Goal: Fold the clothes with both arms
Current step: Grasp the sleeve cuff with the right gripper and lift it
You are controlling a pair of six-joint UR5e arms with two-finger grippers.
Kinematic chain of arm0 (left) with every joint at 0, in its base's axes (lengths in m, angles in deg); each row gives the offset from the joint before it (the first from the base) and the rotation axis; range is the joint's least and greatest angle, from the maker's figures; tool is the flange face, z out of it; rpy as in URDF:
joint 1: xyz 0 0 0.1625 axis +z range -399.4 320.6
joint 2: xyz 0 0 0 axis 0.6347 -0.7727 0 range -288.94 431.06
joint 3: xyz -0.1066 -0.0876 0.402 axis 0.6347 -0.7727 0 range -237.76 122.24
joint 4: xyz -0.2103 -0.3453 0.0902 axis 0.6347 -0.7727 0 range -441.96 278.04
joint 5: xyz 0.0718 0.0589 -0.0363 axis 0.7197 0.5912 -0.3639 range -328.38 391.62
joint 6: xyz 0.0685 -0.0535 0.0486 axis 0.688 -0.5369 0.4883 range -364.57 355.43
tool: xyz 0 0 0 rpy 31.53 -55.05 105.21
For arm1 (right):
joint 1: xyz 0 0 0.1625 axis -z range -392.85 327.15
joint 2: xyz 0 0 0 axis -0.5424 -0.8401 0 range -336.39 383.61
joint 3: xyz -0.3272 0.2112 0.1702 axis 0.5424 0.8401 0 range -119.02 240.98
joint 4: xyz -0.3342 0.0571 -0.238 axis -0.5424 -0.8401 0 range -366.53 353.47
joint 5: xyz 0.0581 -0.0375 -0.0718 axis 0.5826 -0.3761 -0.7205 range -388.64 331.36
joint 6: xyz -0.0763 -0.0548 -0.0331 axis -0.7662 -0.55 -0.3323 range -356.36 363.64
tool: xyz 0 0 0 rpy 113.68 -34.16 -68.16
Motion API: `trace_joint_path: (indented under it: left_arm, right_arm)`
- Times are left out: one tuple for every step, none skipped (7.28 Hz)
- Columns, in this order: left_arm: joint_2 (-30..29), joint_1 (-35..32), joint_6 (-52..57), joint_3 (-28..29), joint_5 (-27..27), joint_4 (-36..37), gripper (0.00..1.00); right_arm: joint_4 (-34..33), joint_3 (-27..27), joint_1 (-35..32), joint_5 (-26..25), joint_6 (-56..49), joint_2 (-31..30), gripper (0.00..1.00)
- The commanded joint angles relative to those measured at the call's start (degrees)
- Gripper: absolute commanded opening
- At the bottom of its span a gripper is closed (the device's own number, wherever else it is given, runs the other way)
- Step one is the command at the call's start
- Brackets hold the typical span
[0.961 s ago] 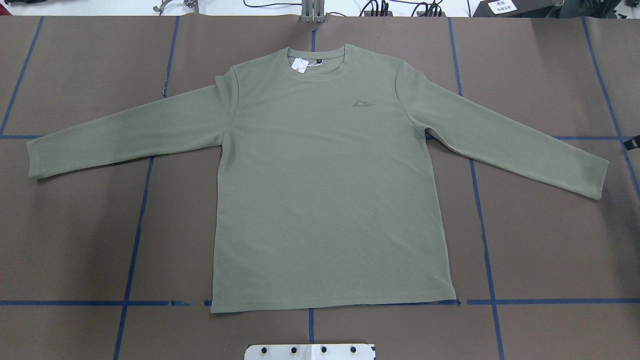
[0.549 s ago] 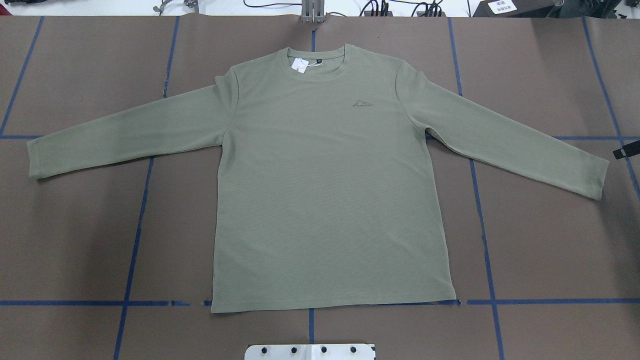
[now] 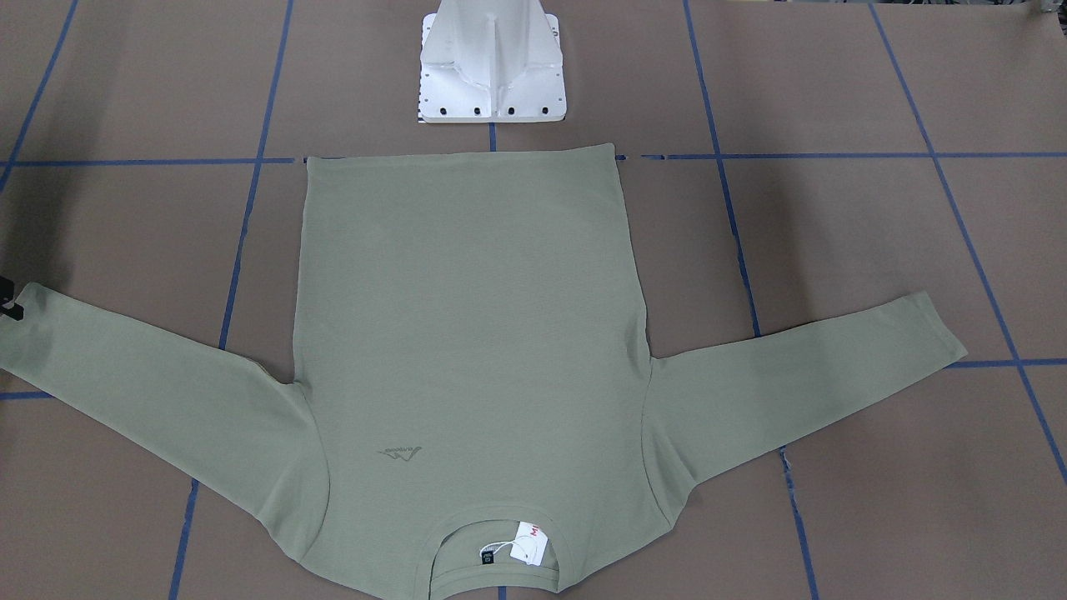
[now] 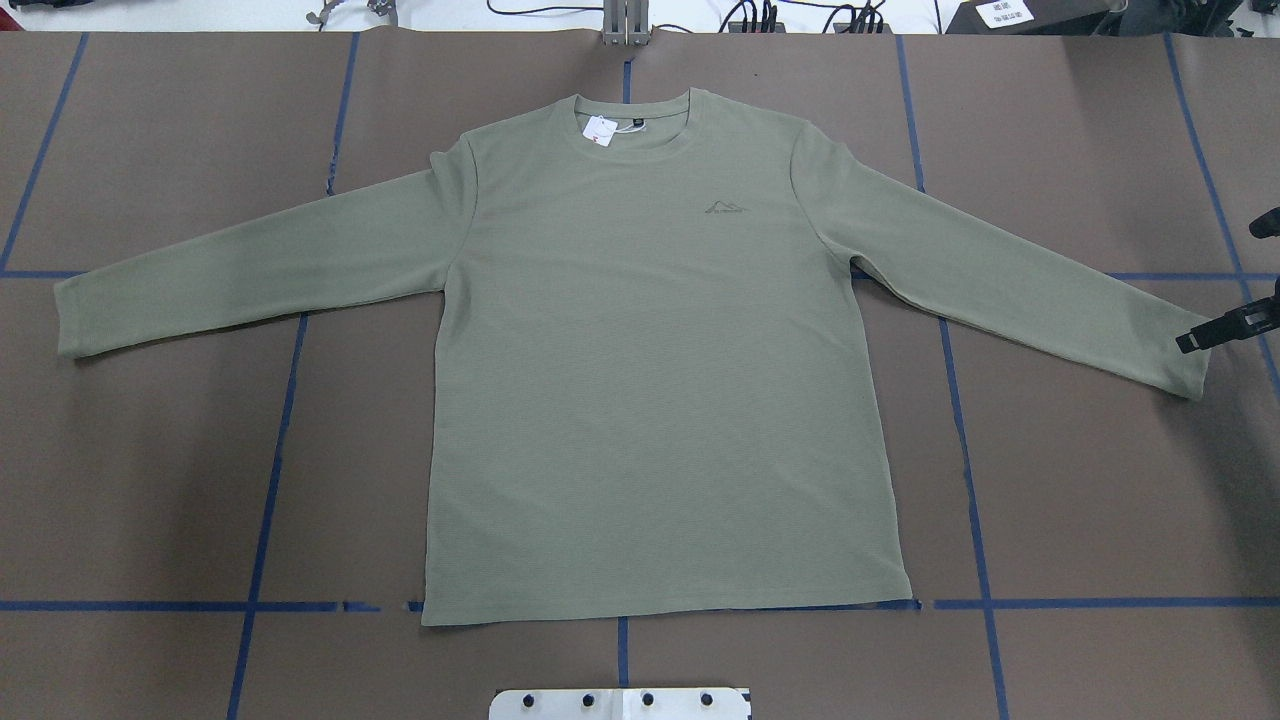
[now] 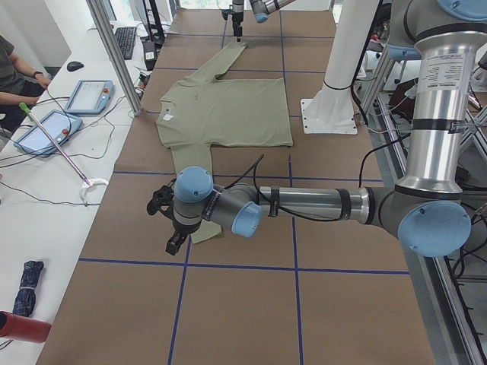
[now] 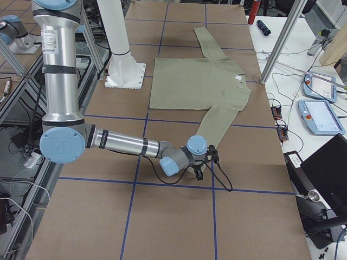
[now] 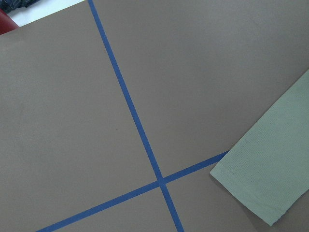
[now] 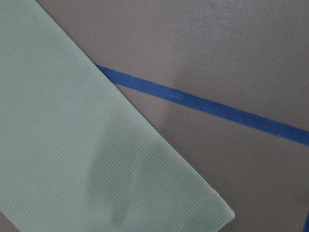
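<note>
Olive long-sleeved shirt [image 4: 650,400], flat, unfolded, mid-desk [image 4: 150,480], sleeves toward both ends; right tool [image 4: 1216,288] spread at right cuff [image 4: 1195,365]; left tool [image 5: 166,224] by left cuff [image 4: 70,320], spread; approach step, next apparently clamping cuffs, folding inward.

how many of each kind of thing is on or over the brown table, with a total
olive long-sleeved shirt: 1
robot arms: 2 (left arm, right arm)
white pedestal base: 1
total: 4
</note>
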Motion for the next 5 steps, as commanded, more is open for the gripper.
trace_joint_path:
  left_arm:
    - [0.09,-0.09,0.1,0.13,-0.04,0.0,1.0]
    - [0.09,-0.09,0.1,0.13,-0.04,0.0,1.0]
    - [0.09,-0.09,0.1,0.13,-0.04,0.0,1.0]
    - [0.09,-0.09,0.1,0.21,-0.04,0.0,1.0]
    - [0.09,-0.09,0.1,0.22,-0.13,0.09,1.0]
  right_arm:
    - [-0.08,0.15,1.11,-0.58,-0.04,-0.18,1.0]
    - [-0.08,0.24,1.21,-1.01,-0.04,-0.18,1.0]
    - [-0.43,0.15,1.29,-1.02,0.13,-0.18,1.0]
    - [-0.52,0.15,1.38,-1.02,0.13,-0.18,0.99]
    - [-0.61,0.15,1.56,-1.02,0.13,-0.18,0.95]
